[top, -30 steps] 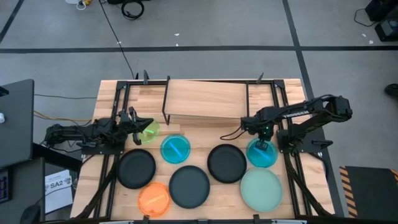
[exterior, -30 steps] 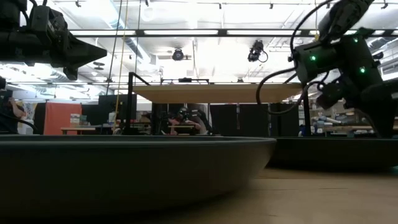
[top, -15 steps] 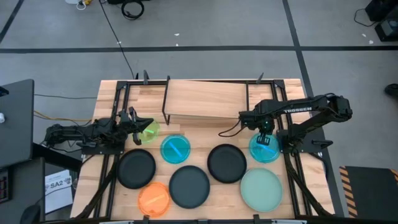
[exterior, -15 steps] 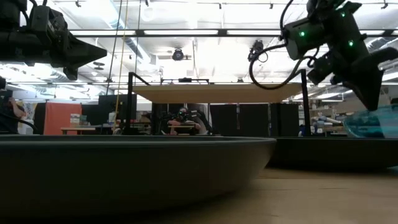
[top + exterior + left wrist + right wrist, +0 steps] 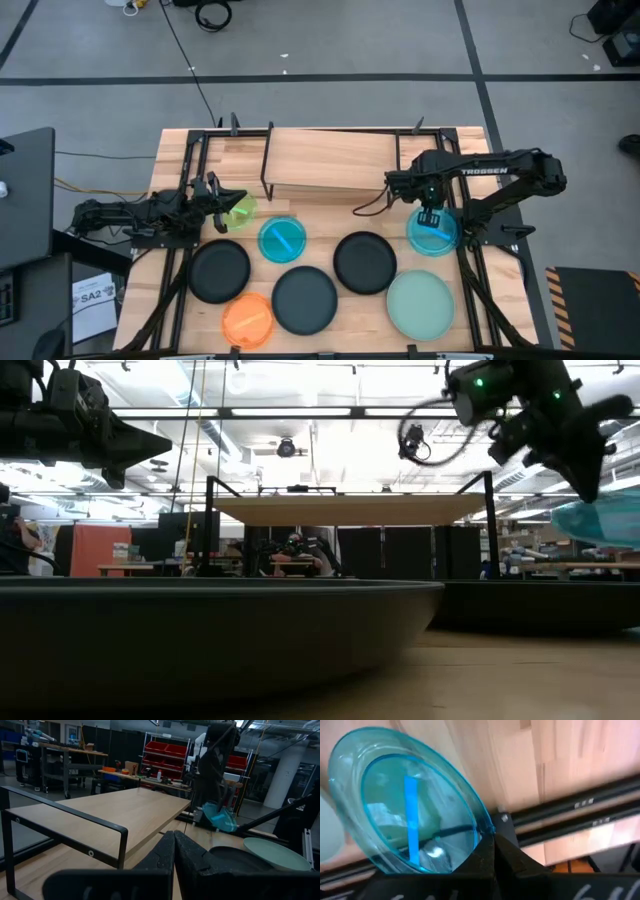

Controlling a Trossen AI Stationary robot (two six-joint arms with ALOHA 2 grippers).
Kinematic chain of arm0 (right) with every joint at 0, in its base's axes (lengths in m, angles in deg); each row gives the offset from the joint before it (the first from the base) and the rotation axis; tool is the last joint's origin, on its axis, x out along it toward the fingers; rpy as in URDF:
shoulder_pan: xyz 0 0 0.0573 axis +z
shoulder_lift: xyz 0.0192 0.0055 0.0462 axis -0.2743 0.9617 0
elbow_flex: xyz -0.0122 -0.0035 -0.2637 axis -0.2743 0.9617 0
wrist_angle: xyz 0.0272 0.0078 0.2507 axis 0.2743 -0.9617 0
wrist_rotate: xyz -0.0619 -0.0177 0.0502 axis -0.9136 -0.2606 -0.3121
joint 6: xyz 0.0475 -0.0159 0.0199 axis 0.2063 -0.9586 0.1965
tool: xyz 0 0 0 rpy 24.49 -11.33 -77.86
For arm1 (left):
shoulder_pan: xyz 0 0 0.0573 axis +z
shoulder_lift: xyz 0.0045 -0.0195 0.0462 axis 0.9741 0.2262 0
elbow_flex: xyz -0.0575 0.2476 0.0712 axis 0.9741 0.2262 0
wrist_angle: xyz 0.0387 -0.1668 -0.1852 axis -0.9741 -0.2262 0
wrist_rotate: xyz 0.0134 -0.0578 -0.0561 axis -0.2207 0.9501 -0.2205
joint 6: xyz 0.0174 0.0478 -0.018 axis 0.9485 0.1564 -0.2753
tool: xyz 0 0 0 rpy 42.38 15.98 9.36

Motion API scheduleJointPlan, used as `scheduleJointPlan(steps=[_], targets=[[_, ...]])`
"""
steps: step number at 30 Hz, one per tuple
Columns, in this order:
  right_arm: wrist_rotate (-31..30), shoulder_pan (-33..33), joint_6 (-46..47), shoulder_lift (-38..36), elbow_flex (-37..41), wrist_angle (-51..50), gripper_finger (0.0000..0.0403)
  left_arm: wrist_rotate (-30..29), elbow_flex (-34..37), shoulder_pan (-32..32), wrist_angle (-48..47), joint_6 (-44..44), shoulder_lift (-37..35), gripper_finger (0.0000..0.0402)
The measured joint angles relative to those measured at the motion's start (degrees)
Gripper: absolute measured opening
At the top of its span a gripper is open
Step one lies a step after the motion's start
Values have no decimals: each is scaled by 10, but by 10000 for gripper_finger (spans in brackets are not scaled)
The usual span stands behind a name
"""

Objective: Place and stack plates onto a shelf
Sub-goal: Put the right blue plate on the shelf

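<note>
Blue plate [image 5: 433, 233]: clamped by its rim in right jaws [image 5: 430, 214], lifted off bench [image 5: 175, 150], tilted, just beside shelf's [image 5: 330, 158] right end. Shelf lies leftward and beyond. Left jaws [image 5: 222, 197] together, empty, idle near green plate [image 5: 240, 211].

blue plate [image 5: 433, 232] | mint plate [image 5: 420, 304] | orange plate [image 5: 247, 318]

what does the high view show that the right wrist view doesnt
Only the high view: the whole layout, with the shelf, the other plates on the table such as the orange plate and mint plate, and the left hand waiting by the lime plate. Only the right wrist view: the right hand pinching the plate's rim up close. Both: the blue plate in the right hand.
</note>
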Motion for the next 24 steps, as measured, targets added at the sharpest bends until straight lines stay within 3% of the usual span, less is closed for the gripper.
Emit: scheduleJointPlan(steps=[16,24], targets=[[105,0,-39,-1,-155,0,3,0,0,0,0,0,0,11],[110,-1,-39,-1,-223,0,3,0,0,0,0,0,0,11]])
